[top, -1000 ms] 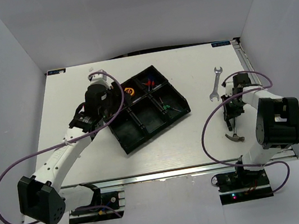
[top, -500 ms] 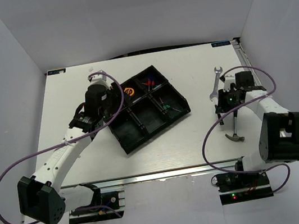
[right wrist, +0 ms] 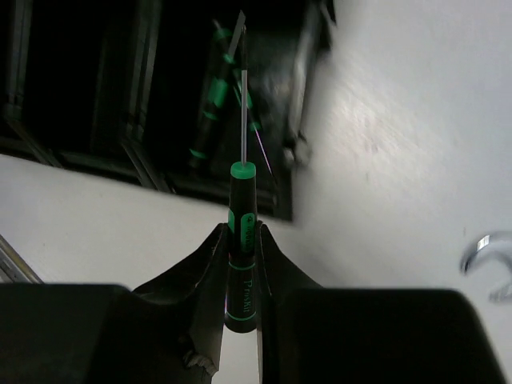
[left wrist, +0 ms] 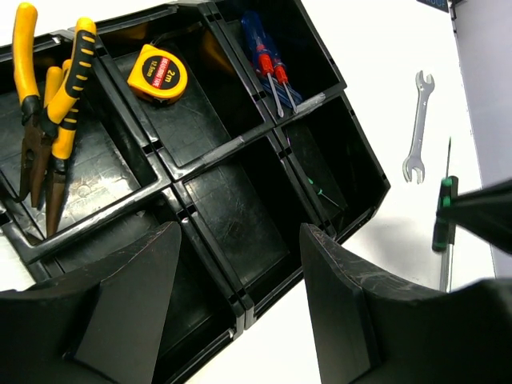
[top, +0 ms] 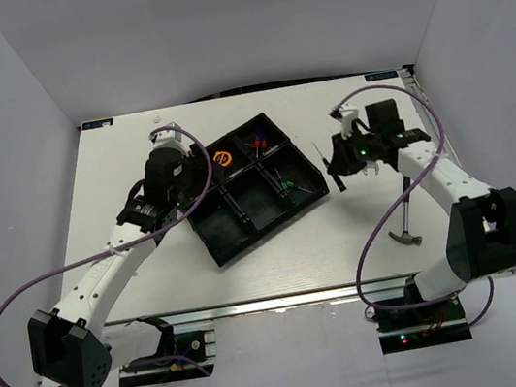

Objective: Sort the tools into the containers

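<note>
White tabletop (top: 134, 154) is carrying the black tray (top: 273, 227). The left gripper (left wrist: 240, 240) is hovering over its left end, fingers (left wrist: 128, 304) spread wide, empty. Yellow-handled pliers (left wrist: 50, 136) are lying in the far-left compartment (left wrist: 104, 160), then a tape measure (left wrist: 158, 74) reading "2m", then red-blue screwdrivers (left wrist: 264, 60). The left wrist view is showing the wrench (left wrist: 417, 128), which the right arm (top: 431, 171) is covering from above. The right gripper (right wrist: 242, 236) is pinching a green-black screwdriver (right wrist: 242, 196) marked "Pro'sKit" beside the tray's right edge. The top view is showing the hammer (top: 403, 224).
</note>
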You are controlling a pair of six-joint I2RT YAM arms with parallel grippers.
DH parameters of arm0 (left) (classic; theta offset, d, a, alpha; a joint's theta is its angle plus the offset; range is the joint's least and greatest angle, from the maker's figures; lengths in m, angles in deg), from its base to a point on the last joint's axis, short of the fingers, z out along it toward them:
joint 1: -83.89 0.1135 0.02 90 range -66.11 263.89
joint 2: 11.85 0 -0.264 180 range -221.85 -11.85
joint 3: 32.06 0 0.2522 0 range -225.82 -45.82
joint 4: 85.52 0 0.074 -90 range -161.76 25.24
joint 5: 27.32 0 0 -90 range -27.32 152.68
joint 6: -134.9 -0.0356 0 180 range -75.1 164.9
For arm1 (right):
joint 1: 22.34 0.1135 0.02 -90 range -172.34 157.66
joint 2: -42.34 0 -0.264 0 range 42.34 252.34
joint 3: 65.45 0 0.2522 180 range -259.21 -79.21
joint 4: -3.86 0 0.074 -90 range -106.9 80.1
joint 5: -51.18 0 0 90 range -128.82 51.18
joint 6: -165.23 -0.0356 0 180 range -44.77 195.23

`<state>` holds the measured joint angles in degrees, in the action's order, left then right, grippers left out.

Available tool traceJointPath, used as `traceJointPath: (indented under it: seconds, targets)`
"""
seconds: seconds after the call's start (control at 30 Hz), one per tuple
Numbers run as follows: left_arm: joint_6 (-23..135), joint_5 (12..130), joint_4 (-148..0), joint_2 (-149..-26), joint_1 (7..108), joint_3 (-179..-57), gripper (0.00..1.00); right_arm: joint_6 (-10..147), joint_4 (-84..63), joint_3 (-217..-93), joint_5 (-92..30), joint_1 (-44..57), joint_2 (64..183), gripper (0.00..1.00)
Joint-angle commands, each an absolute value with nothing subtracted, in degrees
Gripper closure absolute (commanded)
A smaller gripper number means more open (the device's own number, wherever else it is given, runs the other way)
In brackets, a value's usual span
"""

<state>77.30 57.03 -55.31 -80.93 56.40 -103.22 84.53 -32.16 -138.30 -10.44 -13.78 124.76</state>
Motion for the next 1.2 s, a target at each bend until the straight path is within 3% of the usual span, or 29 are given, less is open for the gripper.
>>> traceJointPath:
  seconds: [0.0,0.53,0.63,0.87,1.17]
  targets:
    - [77.42,55.39,-54.80,-77.42,56.73,-102.24,0.28,87.62,-28.80,-144.85,-7.89,-10.30,127.77,0.99]
    - [77.24,53.01,-51.90,-73.64,56.73,-101.10,0.27,91.22,-24.14,-159.80,-12.63,-1.69,145.52,0.91]
    - [77.07,52.40,-51.72,-73.11,56.73,-100.92,0.27,92.72,-24.05,-159.80,-13.34,-1.60,147.81,0.85]
    - [77.07,51.25,-51.46,-72.50,56.82,-100.84,0.25,95.27,-25.02,-159.36,-13.69,-1.51,148.87,0.57]
    - [76.28,52.57,-51.98,-72.94,56.82,-101.80,0.24,98.34,-30.55,-161.47,-11.41,-2.12,143.34,0.49]
